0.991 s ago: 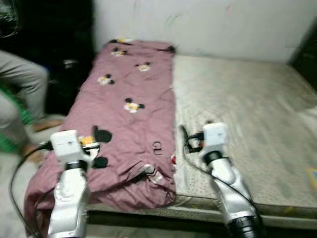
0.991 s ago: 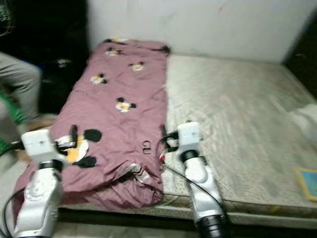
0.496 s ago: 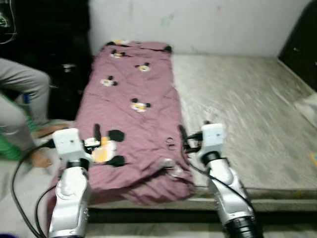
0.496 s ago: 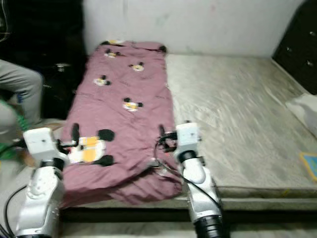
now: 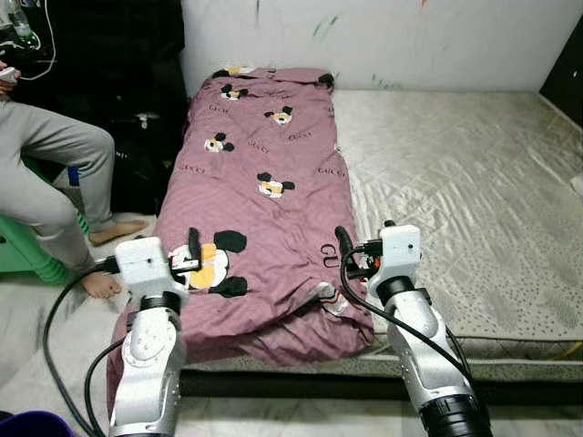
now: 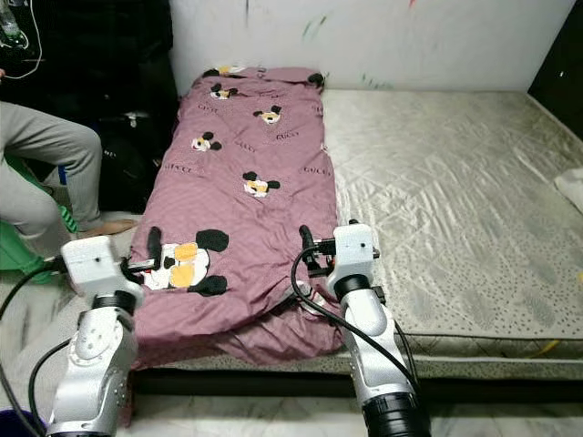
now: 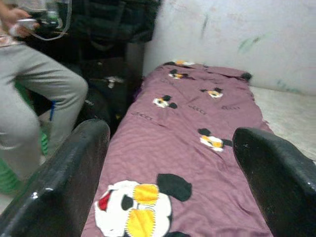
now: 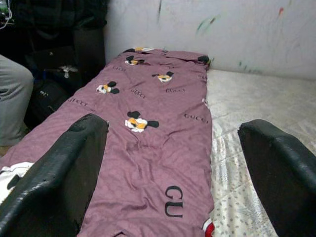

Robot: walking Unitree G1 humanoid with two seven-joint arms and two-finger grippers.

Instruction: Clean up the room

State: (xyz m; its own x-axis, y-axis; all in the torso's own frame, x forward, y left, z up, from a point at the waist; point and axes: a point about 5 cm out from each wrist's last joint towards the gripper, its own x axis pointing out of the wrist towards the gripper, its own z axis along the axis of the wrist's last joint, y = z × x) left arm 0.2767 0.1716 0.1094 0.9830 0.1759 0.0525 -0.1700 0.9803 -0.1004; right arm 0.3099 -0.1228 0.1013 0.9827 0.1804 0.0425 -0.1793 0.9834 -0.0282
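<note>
Mattress [image 5: 455, 182] w/ pale grey quilted cover takes up most of the floor, pushed against a white wall [image 5: 410, 36] w/ a few green & red paint streaks. Mauve blanket [image 5: 255, 182] lies lengthwise along the mattress's left strip, far end near the wall, near end bunched & hanging over the front edge. Print on it: cartoon mouse heads, one big one [image 5: 214, 264] in black, white & yellow close to the near-left corner, smaller ones further up; repeated "GUCCI" lettering across the fabric, & a larger black "GU" [image 8: 173, 207] readable near its right edge. Person sits off to the left on smth green, grey trouser leg [image 5: 55, 173] bent, bare foot [image 5: 114, 229] on the floor. Dark bags or luggage [image 5: 137, 137] stacked betw. the person & the blanket; can't tell what's inside. Both silver arms are raised over the near end of the bed. Left gripper [image 7: 170, 182] is above the blanket's near-left corner, by the big mouse print, fingers [image 7: 64, 182] spread wide w/ nothing betw. them. Right gripper [image 8: 173, 182] is at the blanket's right edge, where it meets bare mattress, fingers [image 8: 59, 173] also spread wide, holding nothing. Black cables [image 5: 64, 309] loop from the left wrist down toward the floor.
</note>
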